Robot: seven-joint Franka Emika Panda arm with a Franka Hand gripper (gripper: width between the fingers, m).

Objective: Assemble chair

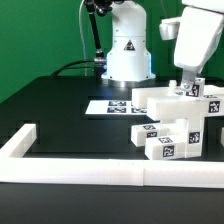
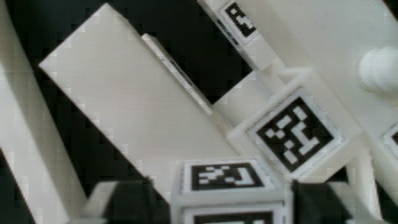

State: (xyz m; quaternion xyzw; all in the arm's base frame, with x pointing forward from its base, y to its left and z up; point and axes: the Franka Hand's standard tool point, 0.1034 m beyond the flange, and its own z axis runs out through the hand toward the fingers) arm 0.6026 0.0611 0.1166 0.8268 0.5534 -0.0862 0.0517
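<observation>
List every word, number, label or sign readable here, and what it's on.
No legible words or numbers in either view.
Triangular sticker on the robot base: too small to read.
Square tags on the chair parts and marker board: patterns, no letters.

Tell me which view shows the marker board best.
Exterior view: the marker board lies flat on the black table, one end behind the chair parts. The wrist view shows close tagged white parts, no recognisable board.
</observation>
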